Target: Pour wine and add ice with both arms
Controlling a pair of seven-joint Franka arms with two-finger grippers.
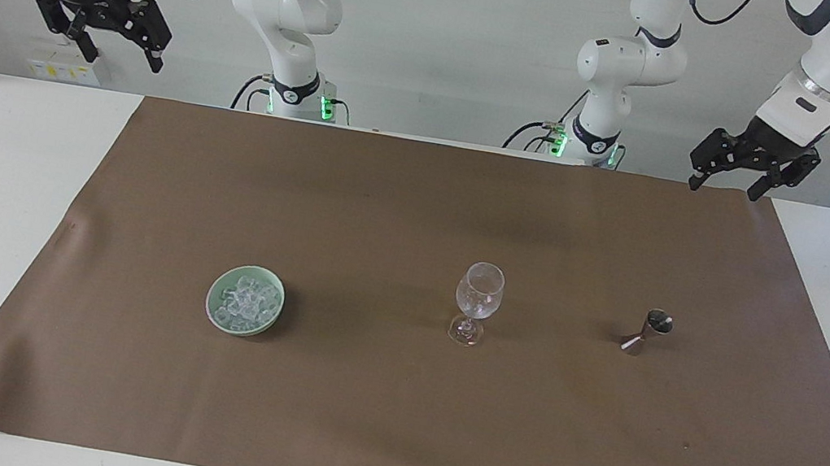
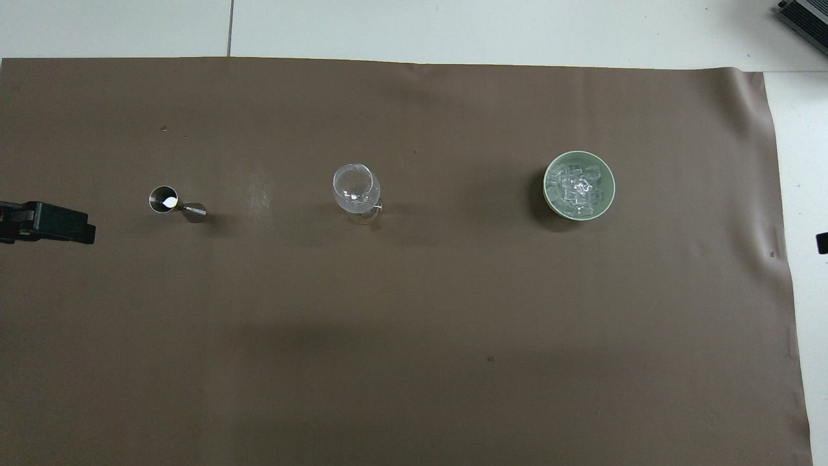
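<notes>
Nothing is touched yet. The stemmed glass (image 1: 478, 302) stands upright mid-bench on the brown mat (image 1: 386, 426), a sensible shared target for both arms. The ice (image 1: 246, 301) sits heaped in the pale green bowl (image 1: 216, 310) toward the right arm's end, and the steel jigger (image 1: 647, 332) stands toward the left arm's end, so each arm likely serves its own side. The right pincer (image 1: 120, 33) hangs high, spread wide and empty, off the mat's corner. The left pincer (image 1: 730, 175) hangs over its own corner, tilted down, wide and empty.
</notes>
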